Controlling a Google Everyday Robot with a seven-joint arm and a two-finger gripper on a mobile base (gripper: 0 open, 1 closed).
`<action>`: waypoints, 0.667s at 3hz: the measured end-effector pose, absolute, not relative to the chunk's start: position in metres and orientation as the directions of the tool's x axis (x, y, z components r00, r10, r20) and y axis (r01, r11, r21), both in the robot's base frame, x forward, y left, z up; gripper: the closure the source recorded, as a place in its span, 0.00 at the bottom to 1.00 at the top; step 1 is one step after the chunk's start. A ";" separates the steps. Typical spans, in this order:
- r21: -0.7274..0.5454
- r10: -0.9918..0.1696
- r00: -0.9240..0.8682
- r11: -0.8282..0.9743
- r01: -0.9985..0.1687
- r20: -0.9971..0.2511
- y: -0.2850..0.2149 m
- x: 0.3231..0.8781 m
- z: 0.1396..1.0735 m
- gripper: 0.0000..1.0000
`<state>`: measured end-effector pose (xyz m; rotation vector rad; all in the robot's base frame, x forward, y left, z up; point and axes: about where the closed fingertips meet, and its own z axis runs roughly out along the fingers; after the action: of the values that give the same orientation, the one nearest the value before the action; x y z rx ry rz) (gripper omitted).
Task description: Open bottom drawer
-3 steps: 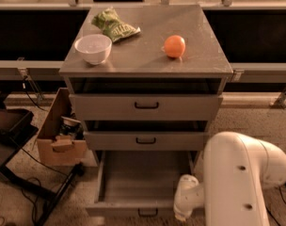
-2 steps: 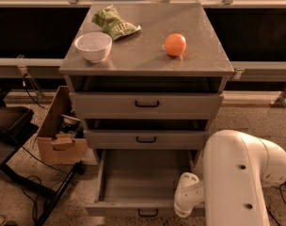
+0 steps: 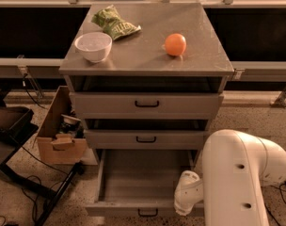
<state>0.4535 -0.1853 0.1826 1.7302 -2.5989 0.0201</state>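
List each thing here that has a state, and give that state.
bottom drawer: pulled open, nothing seen inside.
middle drawer: shut.
top drawer: shut.
white bowl: upright on the cabinet top.
cardboard box: open.
gripper: low, at the bottom drawer's front right corner.

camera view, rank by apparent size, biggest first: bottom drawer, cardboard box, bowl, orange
1. bottom drawer, pulled open
2. cardboard box
3. bowl
4. orange
Bowl and orange share the cabinet top, so that order is safe. The gripper sits at the drawer's front right corner.
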 end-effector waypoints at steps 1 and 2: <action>0.000 -0.922 -0.386 0.386 -0.923 0.023 -0.186 0.456 0.183 0.87; 0.000 -0.922 -0.386 0.386 -0.923 0.023 -0.186 0.456 0.183 0.65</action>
<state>0.4562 -0.1860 0.1832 1.7301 -2.5989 0.0199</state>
